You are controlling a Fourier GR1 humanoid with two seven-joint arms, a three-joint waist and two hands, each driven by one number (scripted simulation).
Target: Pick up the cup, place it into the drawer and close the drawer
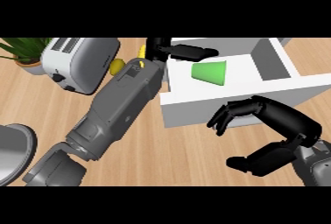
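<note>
Left forearm (119,109) is nearest: a big grey arm running from the lower left corner diagonally up to top centre, across the wooden counter (174,153). White drawer (213,103) sits upper right, pulled open, front wall facing the robot, with a side wall on its right side. Toaster (77,61) is upper left, silver, slots up, just beside the left forearm. Right hand (278,120) is lower right, in front of the drawer's front wall: fingers (223,118) bent downward with tips at the wall's lower edge, thumb held well apart below them, nothing between them; contact with the wall unclear. A grey round dish-like thing (13,151) is cut off at the left edge, near the left elbow; can't tell what it is. Left hand (177,51) is at the drawer's back left corner, fingers stretched out straight to the right over the drawer, apart, holding nothing. Green cup (210,72) lies on its side inside the drawer, towards the left, wider end to the right, just below the left hand's fingers and apart from them. Potted plant (22,50) is in the top left corner, behind the toaster. Small yellow object (118,65) sits between toaster and left forearm, mostly hidden.
</note>
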